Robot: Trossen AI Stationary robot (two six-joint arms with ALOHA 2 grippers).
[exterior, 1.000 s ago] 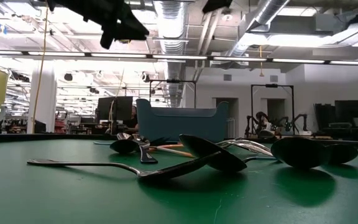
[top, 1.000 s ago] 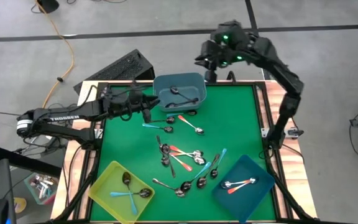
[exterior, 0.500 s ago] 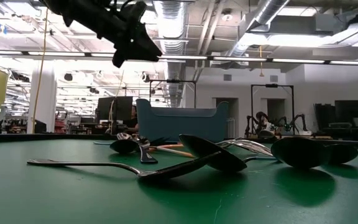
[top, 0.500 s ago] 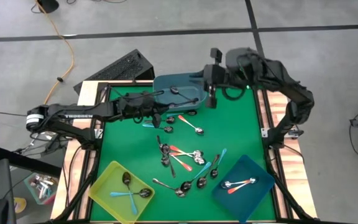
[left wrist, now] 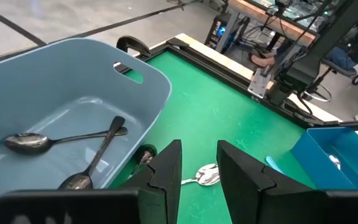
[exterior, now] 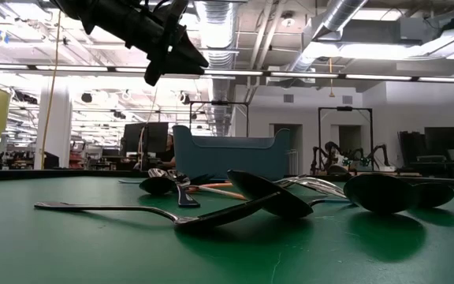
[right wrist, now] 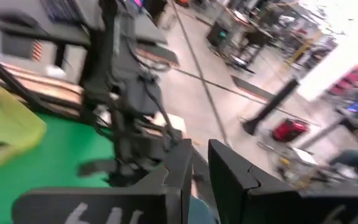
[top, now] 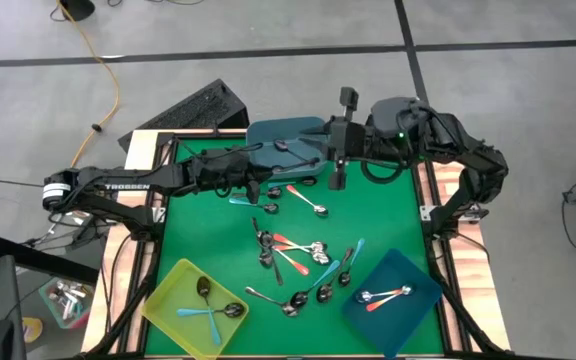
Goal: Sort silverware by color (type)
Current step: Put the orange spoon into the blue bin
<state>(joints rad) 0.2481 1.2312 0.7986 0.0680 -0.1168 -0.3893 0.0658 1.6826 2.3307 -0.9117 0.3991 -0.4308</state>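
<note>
Grey-blue plastic bin: sits just beside my left claw, on its open side. Two dark plain-metal spoons lie inside, so that colour already has a home.
Left claw: fingers spread a little with nothing between them. A second ago it hung farther back along the bin; it has since slid forward to the bin's front corner and stopped there, above the green mat.
Right claw: a narrow gap between its fingers and, as far as I can see, nothing in it. A second ago this arm was folded behind the table edge — now it has swung in across the bin's far side and points nearly sideways just opposite my left claw.
Nearest spoon: a shiny metal bowl shows on the mat just under and ahead of my left fingertips, apart from them.
Loose silverware: spoons with light blue, orange-red and dark handles are heaped on the mat well beyond both claws, towards the yellow plastic bin and the dark blue plastic bin.
Meaning for the task: both claws are empty and gathered at one corner — I judge that no spoon is in transit, and most of the sorting is yet to do.
Risk: my two claws are near each other, so they may need to take turns.
</note>
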